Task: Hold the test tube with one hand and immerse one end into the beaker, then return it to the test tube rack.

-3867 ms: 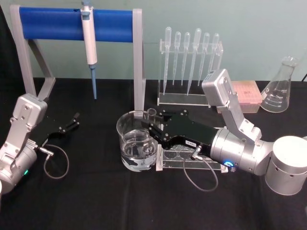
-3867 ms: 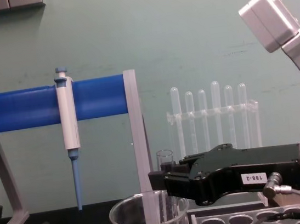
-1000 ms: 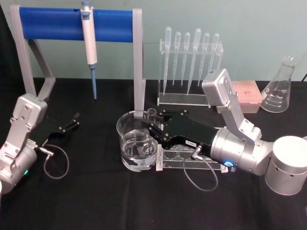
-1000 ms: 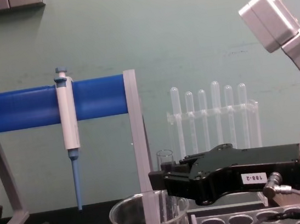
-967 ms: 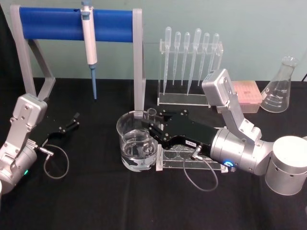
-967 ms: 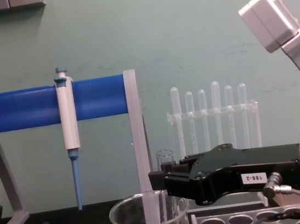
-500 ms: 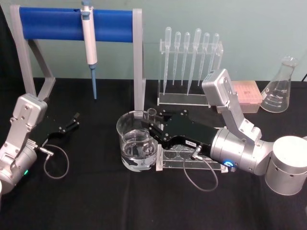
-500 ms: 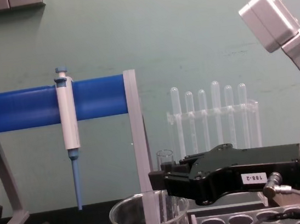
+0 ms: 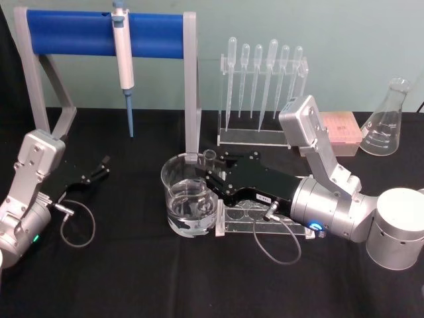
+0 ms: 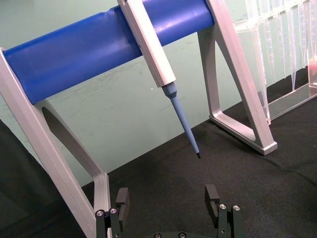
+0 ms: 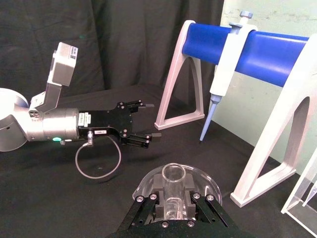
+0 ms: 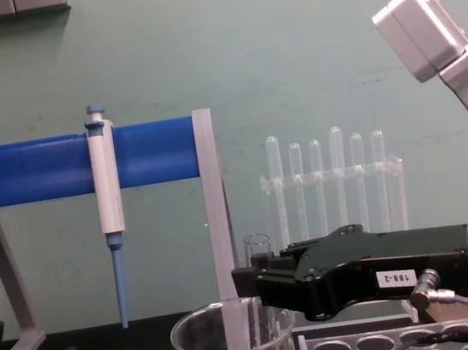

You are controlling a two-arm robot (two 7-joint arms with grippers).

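The test tube, clamped in the right claw just inside the beaker, could be cracked on the rim if dragged sideways; the left claw is parked open, well left of the beaker.

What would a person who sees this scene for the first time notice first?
The right gripper, near the middle of the table, grips a test tube upright over the beaker of clear liquid. Behind it on the left is a blue-barred stand with a pipette hanging from it. The left gripper rests open at the table's left.
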